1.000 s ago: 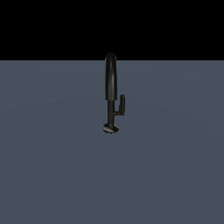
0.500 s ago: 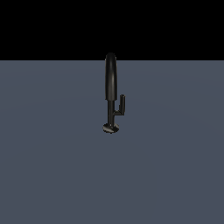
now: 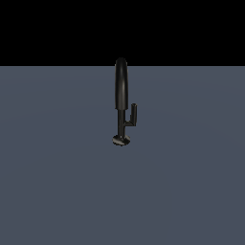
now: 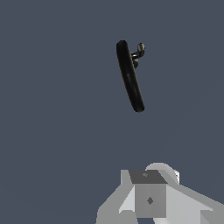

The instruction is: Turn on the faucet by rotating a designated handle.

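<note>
Only grey blocky parts of the claw (image 4: 149,199) showed, at the edge of the wrist view; its fingertips were cut off by the frame, so whether the fingers stood apart or together could not be told. Nothing could be seen held in it, and it touched nothing in view. In the exterior view the claw and arm did not appear at all.

Between the claw and the faucet (image 4: 129,75) lay only bare grey-blue surface (image 4: 52,131), with nothing standing in the way. The faucet was well apart from the claw, seen from above in the wrist view as a long black arch, with the handle (image 4: 138,51) showing as a small knobbed stub at one end of that arch, on the side of the faucet away from the claw.

In the exterior view the faucet (image 3: 121,91) stood upright on the surface (image 3: 57,191), alone, its small round base disc resting flat on it. The tall narrow spout rose from the thin stem, its top reaching just above the line where the surface met the black background. The handle (image 3: 131,115) branched off the stem low down, on the exterior view's right of the faucet, and turned upward as a short rod, ending well below the top of the spout and just beside the stem.
</note>
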Robot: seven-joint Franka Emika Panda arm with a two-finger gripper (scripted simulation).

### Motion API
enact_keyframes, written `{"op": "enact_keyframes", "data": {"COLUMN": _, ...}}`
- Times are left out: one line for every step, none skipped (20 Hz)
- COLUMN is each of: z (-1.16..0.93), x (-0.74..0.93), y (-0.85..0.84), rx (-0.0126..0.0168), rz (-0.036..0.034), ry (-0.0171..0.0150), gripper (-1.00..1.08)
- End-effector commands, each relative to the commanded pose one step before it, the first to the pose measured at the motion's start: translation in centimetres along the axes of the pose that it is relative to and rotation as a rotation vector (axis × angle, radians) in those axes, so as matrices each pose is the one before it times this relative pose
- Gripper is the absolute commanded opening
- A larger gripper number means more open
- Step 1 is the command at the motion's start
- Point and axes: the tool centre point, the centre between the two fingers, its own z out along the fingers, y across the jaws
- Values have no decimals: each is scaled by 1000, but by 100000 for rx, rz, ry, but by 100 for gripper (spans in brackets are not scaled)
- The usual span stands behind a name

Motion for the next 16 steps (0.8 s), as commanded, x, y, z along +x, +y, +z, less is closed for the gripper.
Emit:
{"op": "enact_keyframes", "data": {"z": 310, "x": 1568, "y": -60, "rx": 3252, "rz": 3773, "ry": -3700, "gripper": -100}}
{"op": "enact_keyframes", "data": {"z": 120, "x": 622, "y": -27, "rx": 1305, "rz": 1492, "ry": -1488, "gripper": -100}}
{"op": "enact_keyframes", "data": {"z": 120, "x": 624, "y": -27, "rx": 1312, "rz": 1498, "ry": -1495, "gripper": -100}}
{"op": "enact_keyframes", "data": {"z": 120, "x": 627, "y": -27, "rx": 1321, "rz": 1503, "ry": -1502, "gripper": -100}}
{"op": "enact_keyframes", "data": {"z": 120, "x": 630, "y": -27, "rx": 1328, "rz": 1508, "ry": -1510, "gripper": -100}}
{"op": "enact_keyframes", "data": {"z": 121, "x": 632, "y": -28, "rx": 1336, "rz": 1513, "ry": -1517, "gripper": -100}}
{"op": "enact_keyframes", "data": {"z": 121, "x": 635, "y": -27, "rx": 1344, "rz": 1519, "ry": -1525, "gripper": -100}}
{"op": "enact_keyframes", "data": {"z": 121, "x": 638, "y": -28, "rx": 1352, "rz": 1525, "ry": -1533, "gripper": -100}}
{"op": "enact_keyframes", "data": {"z": 121, "x": 641, "y": -27, "rx": 1361, "rz": 1531, "ry": -1543, "gripper": -100}}
{"op": "enact_keyframes", "data": {"z": 122, "x": 644, "y": -27, "rx": 1370, "rz": 1537, "ry": -1552, "gripper": -100}}
{"op": "enact_keyframes", "data": {"z": 122, "x": 647, "y": -27, "rx": 1379, "rz": 1544, "ry": -1561, "gripper": -100}}
{"op": "enact_keyframes", "data": {"z": 122, "x": 650, "y": -27, "rx": 1388, "rz": 1551, "ry": -1571, "gripper": -100}}
{"op": "enact_keyframes", "data": {"z": 123, "x": 654, "y": -27, "rx": 1398, "rz": 1559, "ry": -1582, "gripper": -100}}
{"op": "enact_keyframes", "data": {"z": 123, "x": 658, "y": -27, "rx": 1409, "rz": 1568, "ry": -1594, "gripper": -100}}
{"op": "enact_keyframes", "data": {"z": 124, "x": 662, "y": -26, "rx": 1420, "rz": 1577, "ry": -1606, "gripper": -100}}
{"op": "enact_keyframes", "data": {"z": 124, "x": 666, "y": -26, "rx": 1431, "rz": 1588, "ry": -1619, "gripper": -100}}
